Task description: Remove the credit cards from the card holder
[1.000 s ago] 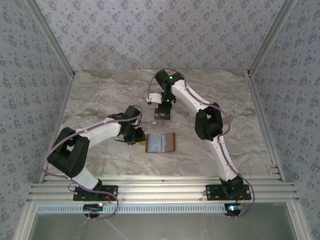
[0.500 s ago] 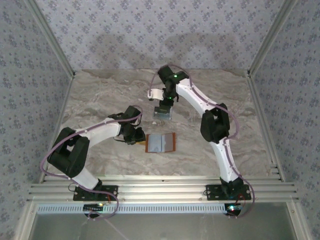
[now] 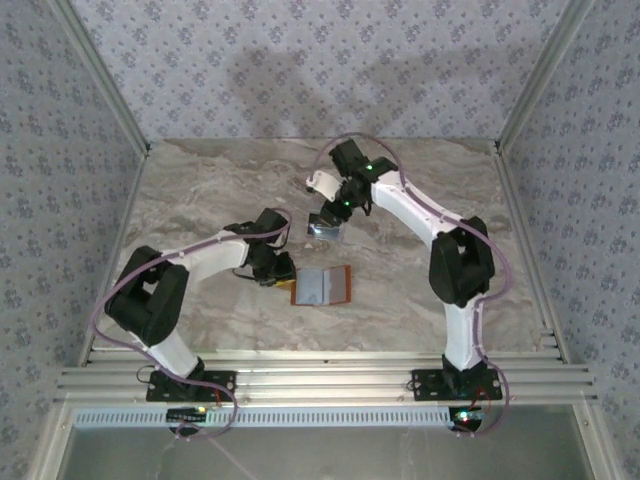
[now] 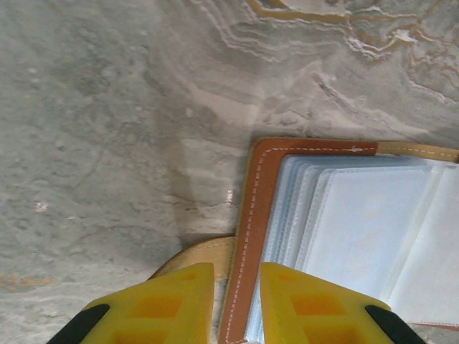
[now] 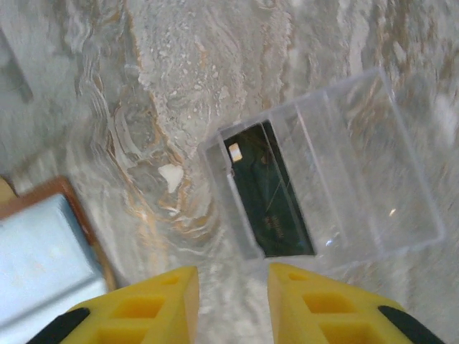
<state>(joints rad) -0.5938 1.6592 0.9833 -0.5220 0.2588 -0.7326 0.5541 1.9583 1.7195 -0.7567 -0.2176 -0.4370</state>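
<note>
- The card holder (image 3: 322,287) lies open and flat near the middle of the worktop (image 3: 200,200), a little toward its near edge, with the pale grey-blue inner face up and an orange-brown stitched border around it.
- In the left wrist view, the card holder (image 4: 337,236) shows a stack of pale see-through sleeves. Whether any of them holds a card cannot be told.
- The left end effector (image 3: 283,280) sits low at the holder's left edge. Its yellow fingers (image 4: 172,304) stand close together with the stitched brown border running up through the narrow gap, so the left end effector (image 4: 237,269) is part open and does not grip the holder's edge.
- A clear tray (image 3: 320,231) with several compartments rests just beyond the holder, toward the far edge of the worktop.
- One dark card (image 5: 269,190) lies flat in the leftmost compartment of the tray (image 5: 358,165), as the right wrist view shows it.
- The right end effector (image 3: 333,213) hangs above the worktop close to the tray and apart from it.
- The jaws of the right end effector (image 5: 233,271) stand apart with nothing between them, over bare worktop between tray and holder (image 5: 36,265).
</note>
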